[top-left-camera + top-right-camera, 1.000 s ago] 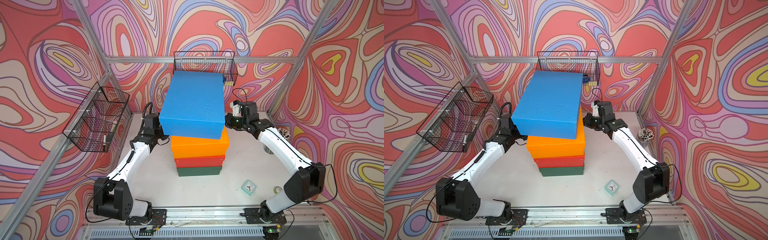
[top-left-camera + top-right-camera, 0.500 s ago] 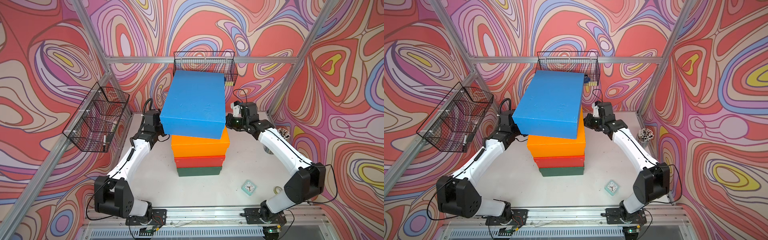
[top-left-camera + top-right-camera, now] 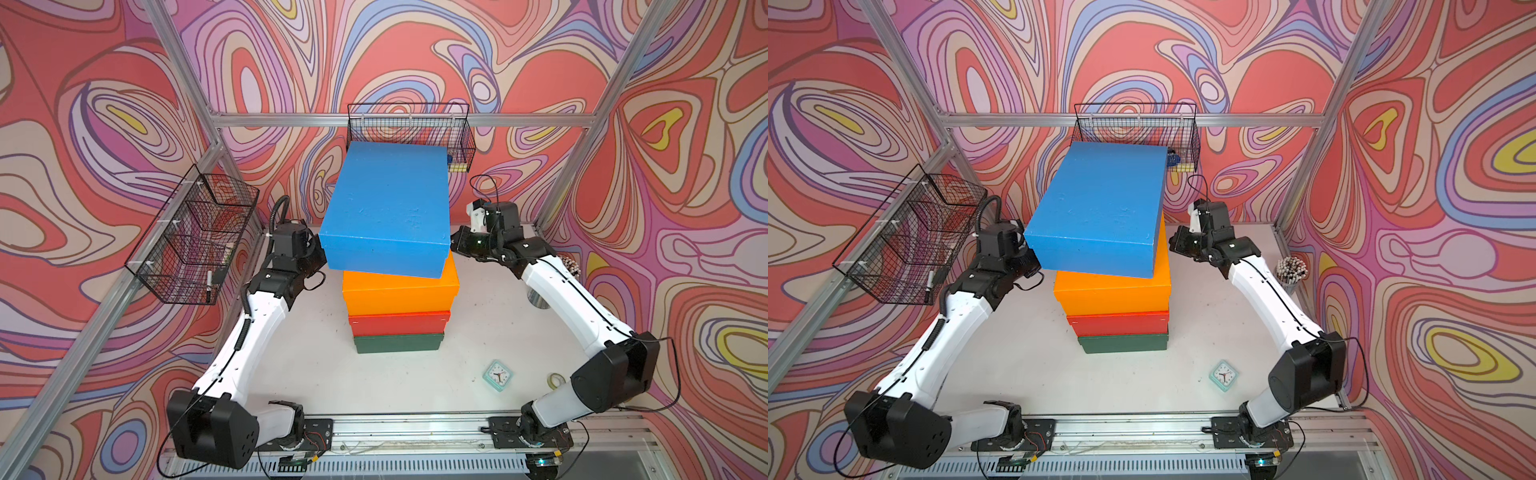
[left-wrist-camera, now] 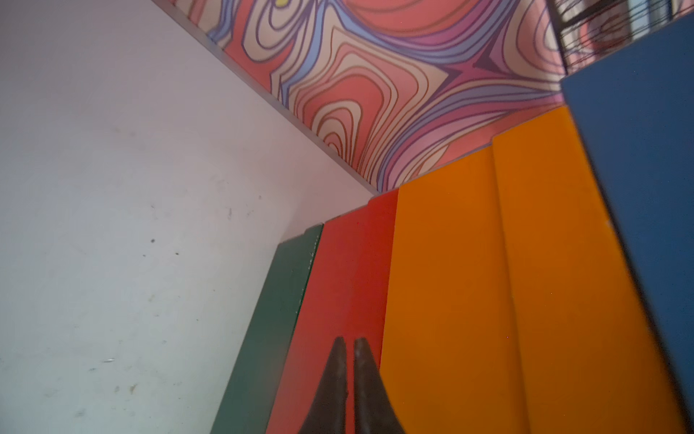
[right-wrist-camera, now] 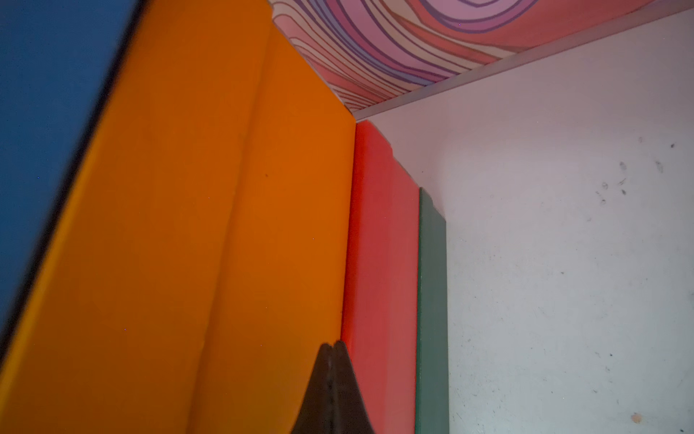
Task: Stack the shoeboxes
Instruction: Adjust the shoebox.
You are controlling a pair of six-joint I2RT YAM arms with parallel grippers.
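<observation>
**A:** Grippers, status?

**B:** The left gripper [image 4: 347, 342] is seen pinched almost shut, only a thin slit left btwn the tips. The right gripper [image 5: 332, 345] is pressed fully shut. Nothing is held in either. They're set at opposite sides of the plain blue lidded cardboard shoebox [image 3: 386, 208], near its front corners. Contact can't be confirmed.

**A:** Boxes?

**B:** Blue is placed on top of the orange cardboard shoebox [image 3: 399, 293]. Under that, the red cardboard shoebox [image 3: 399, 324] and the dark green cardboard shoebox [image 3: 397, 344] are stacked on the white tabletop [image 3: 316, 365]. Blue is twisted vs. orange and overhung twd the left arm.

**A:** Risks?

**B:**
- If blue is pushed unevenly, it could be spun further or slid off the overhung side.
- Lower boxes aren't braced, so the whole stack could be shoved.
- If blue is only squeezed btwn the closed tips, it could be dropped crooked once pressure is eased.
</observation>
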